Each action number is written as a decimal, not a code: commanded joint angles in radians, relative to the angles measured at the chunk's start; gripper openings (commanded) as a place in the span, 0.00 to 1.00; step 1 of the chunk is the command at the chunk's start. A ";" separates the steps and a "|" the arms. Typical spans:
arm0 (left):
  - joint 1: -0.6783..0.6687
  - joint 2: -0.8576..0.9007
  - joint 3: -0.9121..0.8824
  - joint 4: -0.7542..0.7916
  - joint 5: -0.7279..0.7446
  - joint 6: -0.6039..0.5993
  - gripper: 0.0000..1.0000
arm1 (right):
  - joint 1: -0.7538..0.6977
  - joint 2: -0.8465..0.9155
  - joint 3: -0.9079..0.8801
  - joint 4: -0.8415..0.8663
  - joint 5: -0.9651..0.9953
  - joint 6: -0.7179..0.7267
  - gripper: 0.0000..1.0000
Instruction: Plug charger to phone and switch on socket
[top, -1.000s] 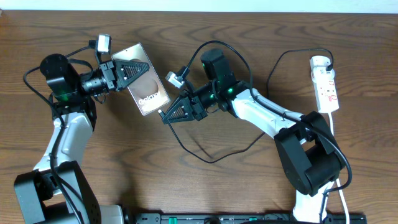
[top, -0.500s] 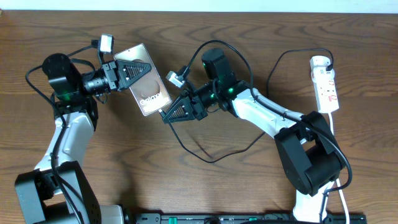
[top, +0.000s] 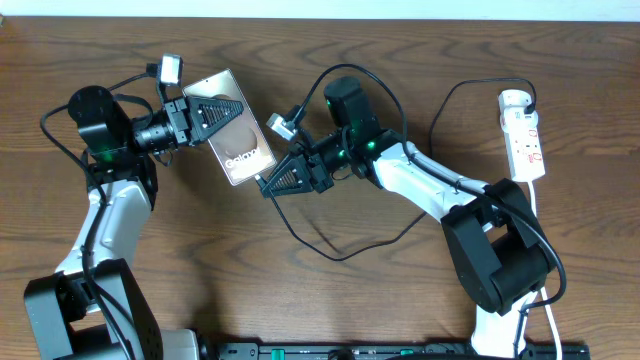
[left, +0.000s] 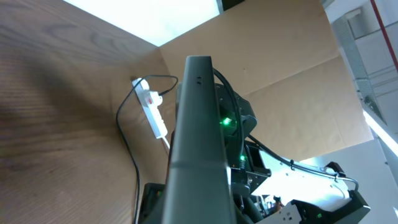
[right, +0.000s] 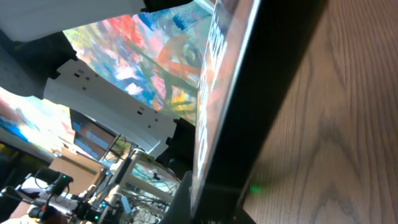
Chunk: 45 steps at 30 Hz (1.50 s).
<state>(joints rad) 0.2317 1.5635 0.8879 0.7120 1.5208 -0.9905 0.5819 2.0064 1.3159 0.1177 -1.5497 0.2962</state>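
My left gripper is shut on the upper end of the phone, a brownish slab with white "Galaxy" print, and holds it tilted above the table. In the left wrist view the phone shows edge-on. My right gripper is shut at the phone's lower edge, on the tip of the charger's thin black cable. The connector itself is just visible past the fingertips. The right wrist view shows the phone's dark edge right in front of the jaws. The cable loops over the table to the white socket strip at the far right.
The socket strip also shows in the left wrist view, with the black cable trailing from it. Its thick white cord runs down the right edge past the right arm's base. The left arm's base stands at the bottom left.
The left gripper and the phone have hardly moved. The right gripper has stayed at the phone's lower edge.
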 joint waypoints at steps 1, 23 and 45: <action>-0.009 -0.001 0.011 0.008 0.031 0.018 0.07 | -0.006 -0.019 0.011 0.006 -0.011 0.000 0.01; -0.061 -0.001 0.011 0.008 0.018 0.029 0.07 | -0.006 -0.019 0.011 0.010 0.018 0.022 0.01; -0.061 -0.001 0.010 0.007 0.050 0.104 0.07 | -0.038 -0.019 0.011 0.198 0.019 0.198 0.01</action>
<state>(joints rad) 0.1921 1.5635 0.8944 0.7193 1.4830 -0.9340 0.5690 2.0064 1.3014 0.2539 -1.5501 0.4259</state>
